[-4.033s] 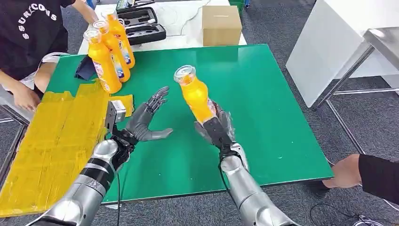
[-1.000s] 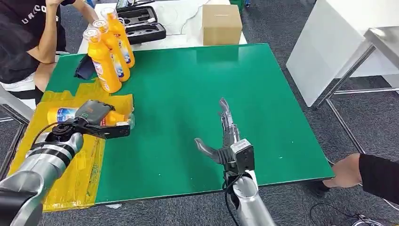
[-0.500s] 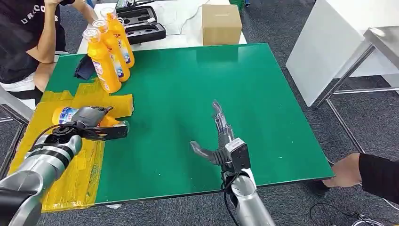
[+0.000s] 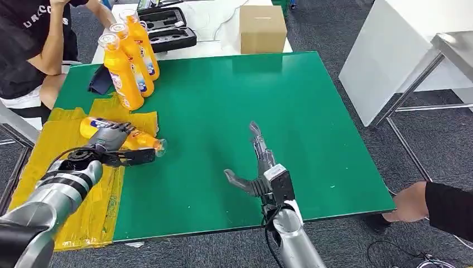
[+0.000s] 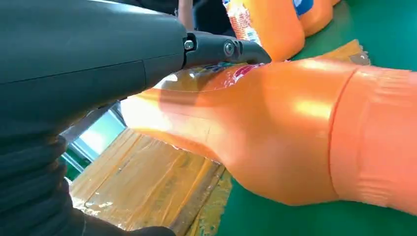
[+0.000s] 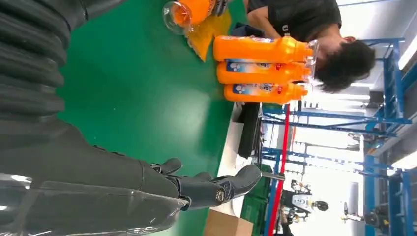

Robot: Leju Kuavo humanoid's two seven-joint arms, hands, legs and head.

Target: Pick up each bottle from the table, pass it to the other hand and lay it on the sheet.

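The left hand (image 4: 114, 146) grasps an orange bottle (image 4: 125, 138) lying on its side on the yellow sheet (image 4: 67, 184) at the green table's (image 4: 234, 100) left edge, cap end over the sheet's right border. Three more bottles (image 4: 127, 56) stand upright by the far left corner. The right hand (image 4: 257, 167) hovers released, fingers spread, near the table's front edge.

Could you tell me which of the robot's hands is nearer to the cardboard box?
Right. The right hand hovers open over the green table's middle, below the cardboard box; the left hand holds a bottle at the far-left sheet.
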